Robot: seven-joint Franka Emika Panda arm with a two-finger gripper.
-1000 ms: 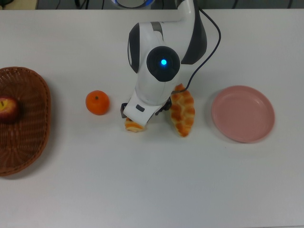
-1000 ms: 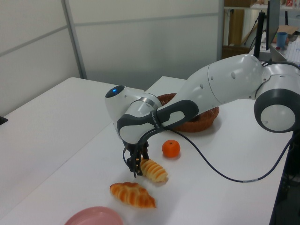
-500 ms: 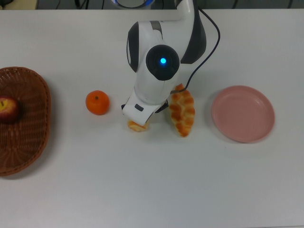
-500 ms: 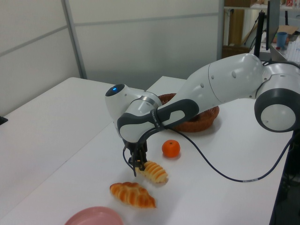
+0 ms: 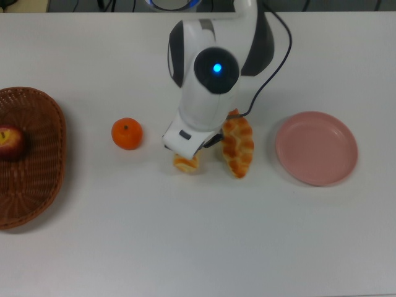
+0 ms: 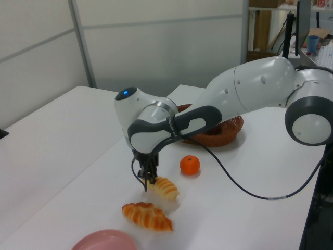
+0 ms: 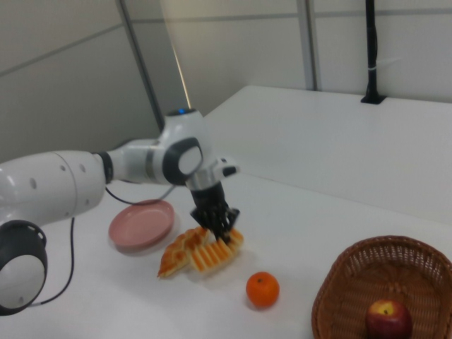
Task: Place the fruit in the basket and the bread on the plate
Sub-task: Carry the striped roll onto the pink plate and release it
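My gripper [image 6: 148, 177] is shut on one end of the ribbed orange-and-cream loaf [image 6: 165, 188], which tilts with that end raised [image 7: 212, 256]. In the top view the arm hides the fingers and only the loaf's tip [image 5: 185, 164] shows. The braided loaf [image 5: 238, 147] lies on the table just to the top view's right of it. The pink plate [image 5: 316, 148] sits further right. The mandarin [image 5: 127, 133] rests on the table to the left. The apple [image 5: 10, 141] lies inside the wicker basket [image 5: 37, 185] at the left edge.
A black cable [image 5: 272, 68] trails from the arm across the white table [image 5: 198, 247] behind the loaves. In the right view the mandarin [image 7: 263, 289] sits between the loaves and the basket [image 7: 346, 282].
The fingers have closed on the ribbed loaf's end. Arm and loaf have shifted toward the top view's right, nearer the braided loaf, with the gripped end a little higher.
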